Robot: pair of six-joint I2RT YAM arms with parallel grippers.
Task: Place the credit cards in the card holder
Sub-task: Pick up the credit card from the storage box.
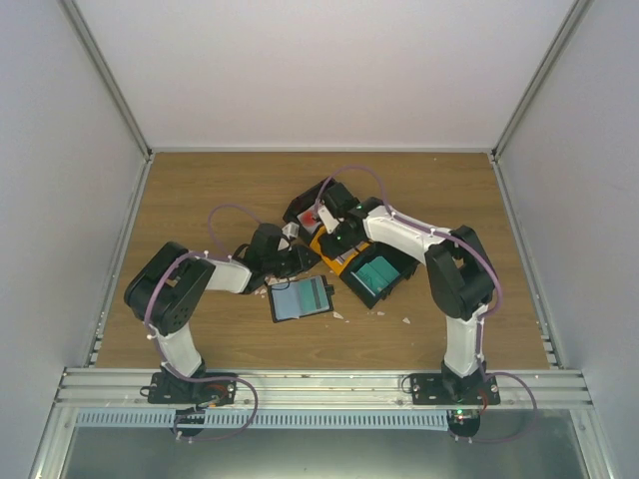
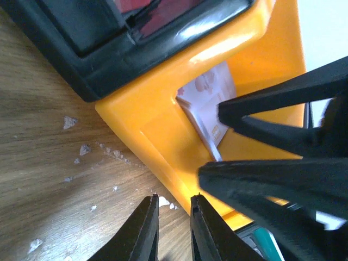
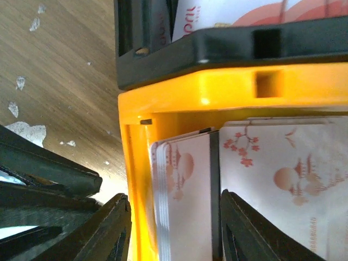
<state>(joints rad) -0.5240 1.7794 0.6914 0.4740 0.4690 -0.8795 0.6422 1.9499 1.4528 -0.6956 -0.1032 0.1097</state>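
Note:
In the right wrist view a stack of white credit cards (image 3: 187,196) with red prints stands on edge in an orange bin (image 3: 179,95), beside a second stack (image 3: 283,174). My right gripper (image 3: 174,196) is open, and its jaws straddle the first stack and the bin's wall without gripping. The left gripper (image 2: 174,197) hovers low over the wood beside the same orange bin (image 2: 157,125), its jaws only slightly apart and empty. The card holder (image 1: 300,297) lies open on the table in front of the bins. Teal cards (image 1: 377,271) sit in a black bin.
A black bin (image 1: 310,210) with a red-and-white card adjoins the orange bin on its far side. White paper scraps (image 1: 406,320) dot the wood, some beside my left fingers (image 2: 69,122). The right gripper's fingers (image 2: 283,92) crowd the left wrist view.

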